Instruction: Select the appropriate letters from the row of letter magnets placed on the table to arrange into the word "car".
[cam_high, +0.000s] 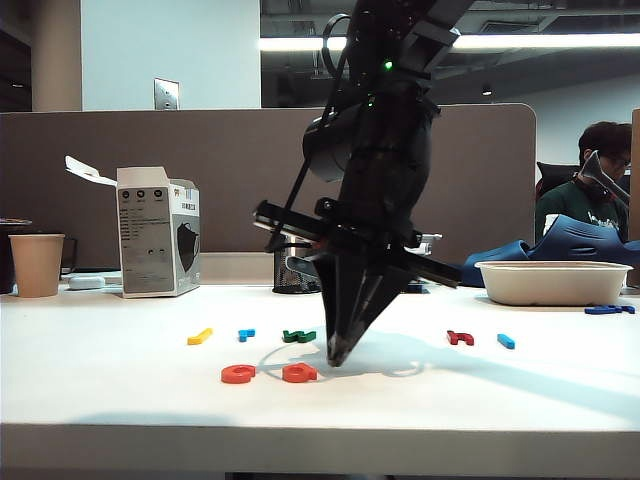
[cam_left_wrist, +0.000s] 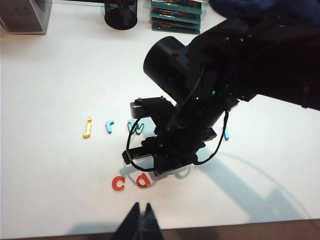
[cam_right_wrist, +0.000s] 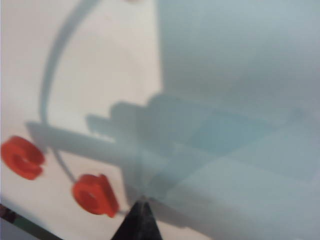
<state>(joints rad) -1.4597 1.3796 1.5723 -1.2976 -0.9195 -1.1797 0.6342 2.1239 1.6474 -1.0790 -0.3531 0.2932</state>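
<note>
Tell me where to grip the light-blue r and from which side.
Grip the light-blue r across its straight stem, coming straight down from above: it lies flat on the table, with open gaps to the yellow letter and green letter beside it.

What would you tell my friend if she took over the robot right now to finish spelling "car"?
Right pincer: shut, empty, tip low over the white table just beside the orange-red plastic letter a.
Left pincer: shut, empty, held back near the table's front edge.
Done: orange-red plastic letter c and the a lie side by side in front of the row.
Left: the light-blue plastic letter r sits in the back row between the yellow letter and the green letter; bring it down to the right of the a.
</note>
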